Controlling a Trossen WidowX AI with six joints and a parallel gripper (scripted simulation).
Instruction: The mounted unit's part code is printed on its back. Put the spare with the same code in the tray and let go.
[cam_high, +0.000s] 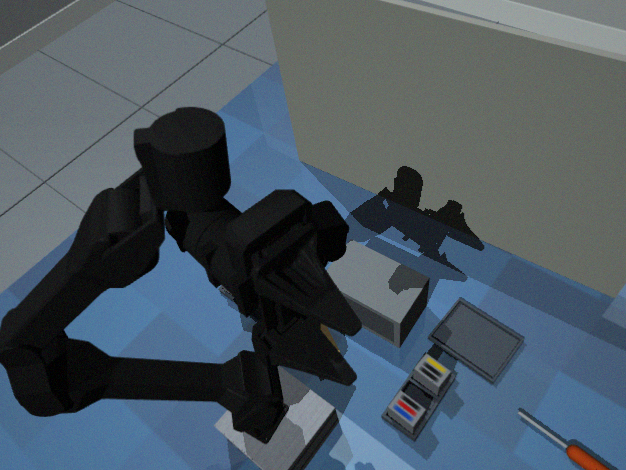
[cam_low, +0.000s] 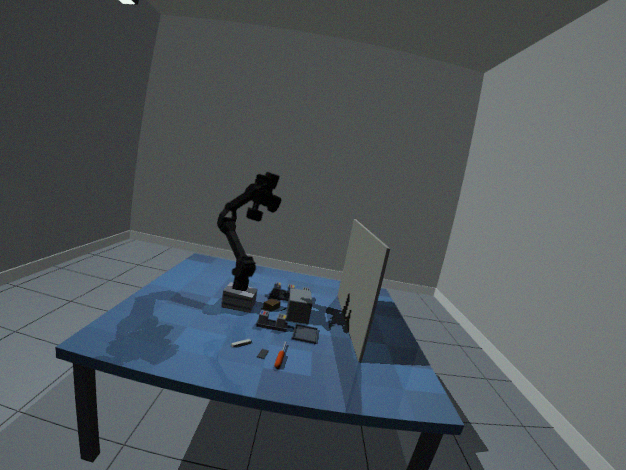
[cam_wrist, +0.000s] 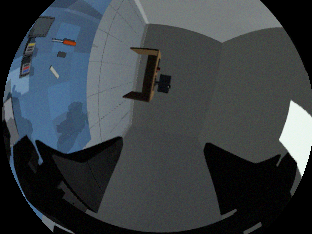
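Black parallel-jaw gripper (cam_high: 348, 349) hangs high, jaws wide and empty; risk: choosing between the striped grey spares (cam_high: 418, 394) before reading the grey boxy unit (cam_high: 381, 293)'s hidden back.

Grey walls (cam_low: 303, 126), grey tiled floor (cam_low: 65, 283) — blue table top (cam_low: 192, 349), dark legs, dim light

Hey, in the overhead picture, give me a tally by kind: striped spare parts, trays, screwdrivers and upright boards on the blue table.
Striped spare parts: 2
Trays: 1
Screwdrivers: 1
Upright boards: 1
Total: 5
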